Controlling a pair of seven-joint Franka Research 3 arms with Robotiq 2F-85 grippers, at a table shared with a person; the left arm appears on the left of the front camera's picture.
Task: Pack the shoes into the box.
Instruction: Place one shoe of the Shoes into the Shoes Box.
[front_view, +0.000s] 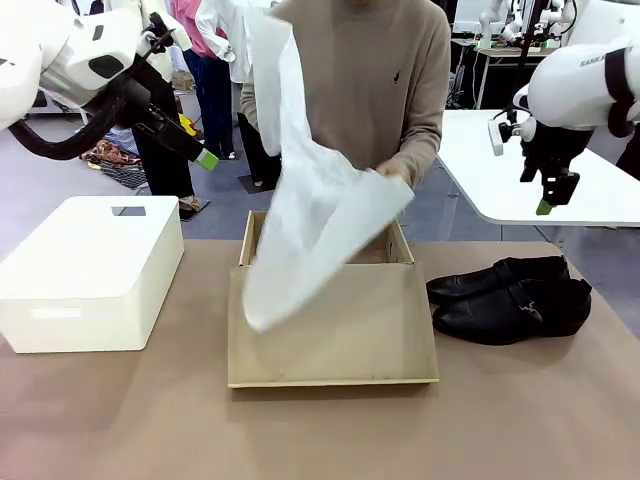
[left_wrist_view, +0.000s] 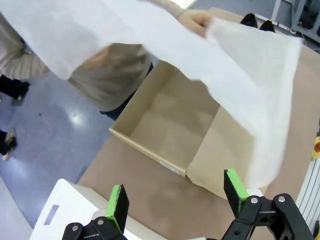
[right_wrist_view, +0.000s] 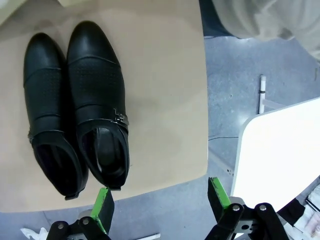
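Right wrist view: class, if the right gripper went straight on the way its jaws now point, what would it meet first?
Most likely the bare table near its edge, beside the shoes rather than on them. The right gripper hangs open well above; depth is unclear, so it could miss the edge.

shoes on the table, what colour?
The shoes are black with finely perforated uppers; best in the right wrist view.
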